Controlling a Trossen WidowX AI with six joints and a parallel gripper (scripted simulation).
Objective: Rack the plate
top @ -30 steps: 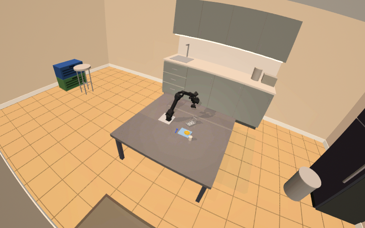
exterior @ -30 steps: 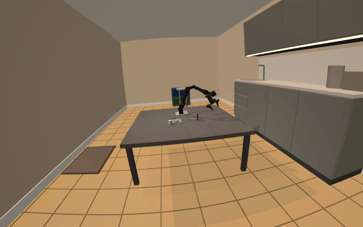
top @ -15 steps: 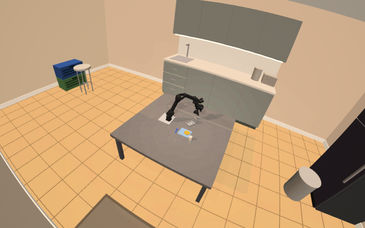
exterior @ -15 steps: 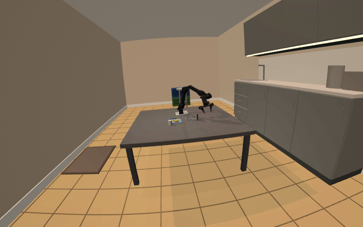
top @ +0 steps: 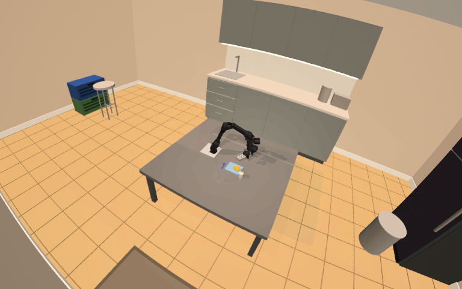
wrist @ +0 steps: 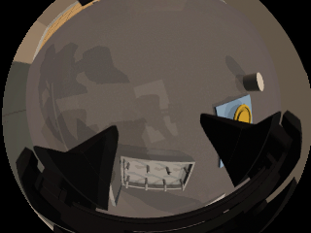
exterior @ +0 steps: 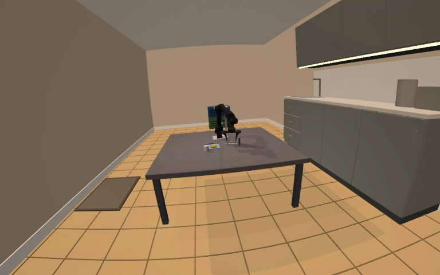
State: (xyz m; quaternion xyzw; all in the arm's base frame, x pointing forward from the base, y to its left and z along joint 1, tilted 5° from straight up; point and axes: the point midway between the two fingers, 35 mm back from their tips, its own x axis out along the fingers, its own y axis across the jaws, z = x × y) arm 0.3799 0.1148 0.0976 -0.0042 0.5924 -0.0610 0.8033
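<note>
Yellow plate (top: 236,168) (exterior: 212,146) (wrist: 243,115) lies flat on blue mat (top: 229,166) (exterior: 218,146) (wrist: 224,108) on desk (top: 204,183) (exterior: 194,162) (wrist: 194,49), ungrasped. Exterior view: dish rack (top: 236,156) (exterior: 239,141) (wrist: 155,160) right of plate, cup (top: 240,174) (exterior: 205,148) (wrist: 254,82) near-left. Arm (top: 242,130) (exterior: 218,120) arches toward rack; jaws above it, released, spread wide, holding nothing.
</note>
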